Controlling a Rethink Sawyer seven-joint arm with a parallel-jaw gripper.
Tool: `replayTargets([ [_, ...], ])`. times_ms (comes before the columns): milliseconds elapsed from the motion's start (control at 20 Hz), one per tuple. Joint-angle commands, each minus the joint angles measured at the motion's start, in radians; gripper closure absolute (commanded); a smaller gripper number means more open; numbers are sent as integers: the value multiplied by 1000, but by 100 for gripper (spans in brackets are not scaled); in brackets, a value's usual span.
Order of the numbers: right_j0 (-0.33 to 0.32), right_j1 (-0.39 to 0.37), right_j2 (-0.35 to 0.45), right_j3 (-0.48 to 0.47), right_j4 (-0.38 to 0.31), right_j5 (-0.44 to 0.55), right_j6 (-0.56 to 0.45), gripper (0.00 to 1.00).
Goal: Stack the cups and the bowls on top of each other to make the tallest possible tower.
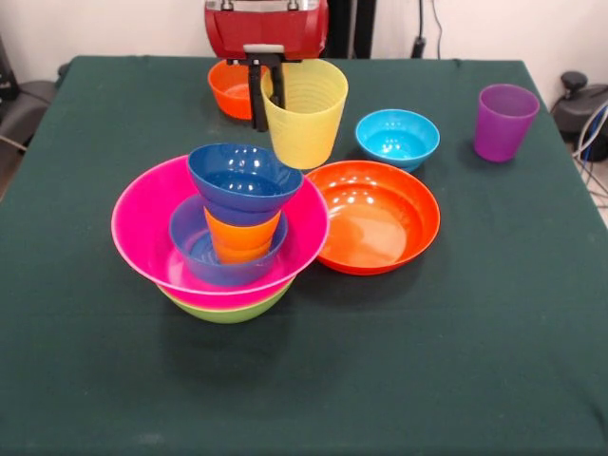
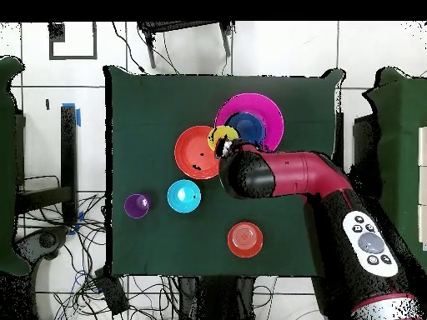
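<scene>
My gripper point(image 1: 265, 100) is shut on the rim of the translucent yellow cup point(image 1: 304, 114) and holds it upright in the air, just behind and to the right of the tower. The tower stands on the lime green bowl point(image 1: 228, 310). On that sits the big pink bowl point(image 1: 142, 233), which holds a small blue bowl point(image 1: 195, 255), the orange cup point(image 1: 242, 237) and the dark blue bowl point(image 1: 244, 179) on top. In the overhead view the yellow cup point(image 2: 222, 137) shows beside the pink bowl point(image 2: 265, 112), partly under the arm point(image 2: 283, 175).
The shallow orange bowl point(image 1: 375, 217) lies right of the tower. The cyan bowl point(image 1: 397, 139) and the purple cup point(image 1: 503, 122) stand further back on the right. A small orange bowl point(image 1: 228, 88) sits behind the gripper. The cloth's edges lie close to the purple cup and the small orange bowl.
</scene>
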Motion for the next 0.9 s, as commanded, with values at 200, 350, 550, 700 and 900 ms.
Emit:
replayTargets([
  [200,30,2,-17,-28,-1,136,-35,100],
  [350,30,0,-16,-32,2,137,-35,100],
  [550,19,-34,-7,-2,14,145,-41,100],
  [700,18,-39,-9,15,12,134,-38,100],
  [900,14,-44,-11,36,8,124,-36,100],
])
